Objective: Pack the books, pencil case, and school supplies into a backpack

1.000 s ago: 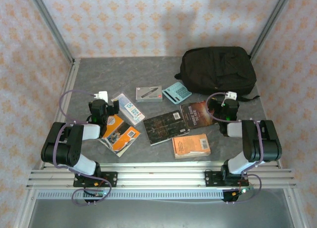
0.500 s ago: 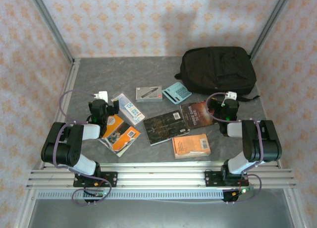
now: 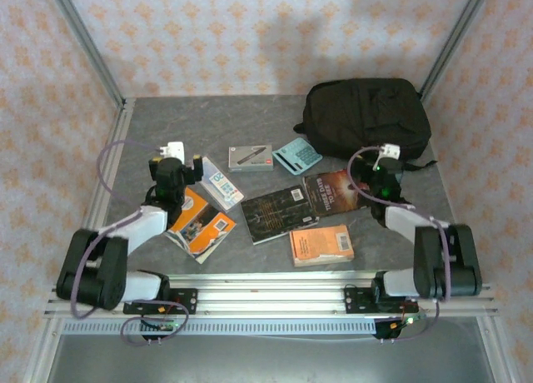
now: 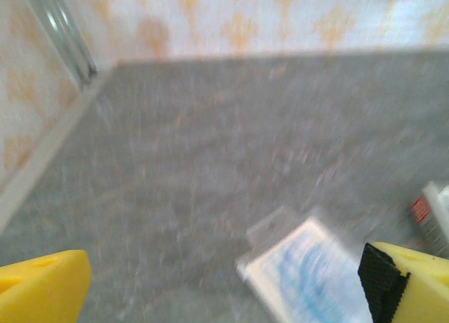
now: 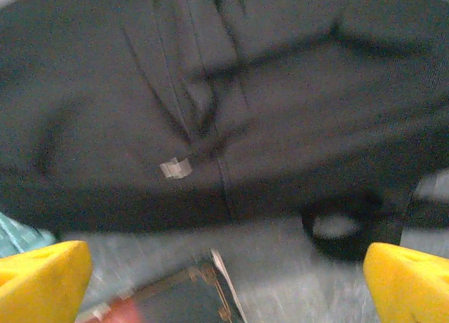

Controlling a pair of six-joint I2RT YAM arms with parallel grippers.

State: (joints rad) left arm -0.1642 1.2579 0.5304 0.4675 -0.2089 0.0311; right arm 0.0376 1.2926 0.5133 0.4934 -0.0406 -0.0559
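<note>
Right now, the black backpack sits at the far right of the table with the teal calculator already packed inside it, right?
Not quite. The backpack does sit at the far right of the table, but the teal calculator is not inside it. It lies out on the table, beside the backpack's near left corner, as the top external view shows.

backpack [image 3: 366, 116]: lying at the far right of the surface [image 3: 166, 125].
books [image 3: 279, 212]: four lying flat across the near middle.
calculator [image 3: 297, 156]: just beside the backpack.

From above and behind we see the whole table [image 3: 275, 116]; our right wrist camera faces the backpack [image 5: 280, 91] closely, the left one the packet [image 4: 309, 274].
</note>
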